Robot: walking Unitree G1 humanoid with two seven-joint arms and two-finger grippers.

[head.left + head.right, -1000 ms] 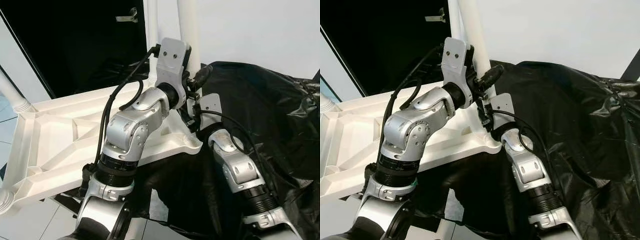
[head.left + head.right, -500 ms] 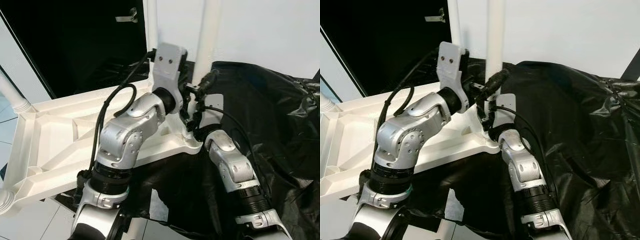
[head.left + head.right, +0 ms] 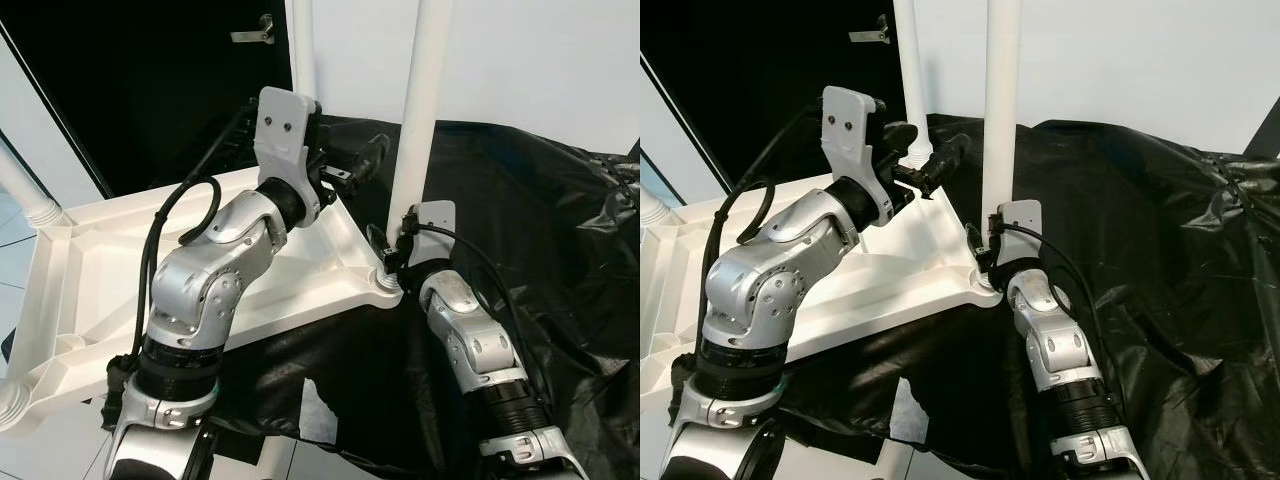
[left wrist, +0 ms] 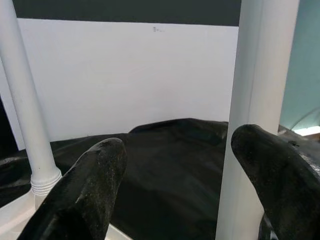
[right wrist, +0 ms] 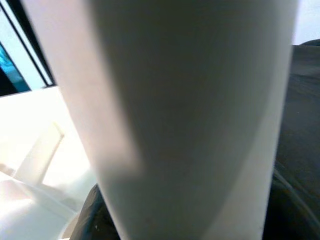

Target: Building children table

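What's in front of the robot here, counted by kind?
White tabletop, upside down: 1
White legs standing on it: 3 (fourth corner cut off by the frame)
Black sheet: 1
Total: 5

Bare indoor room: plain white wall [image 3: 540, 70], dark doorway [image 3: 150, 90], tiled floor [image 3: 60, 440].

Left tool [image 3: 925, 170] raised, fingers apart, right tool [image 3: 393, 262] reaching forward

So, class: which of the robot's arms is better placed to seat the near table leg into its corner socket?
The right. Its gripper sits at the near leg just above the tabletop's corner socket, while the left gripper hangs open, away from that leg.
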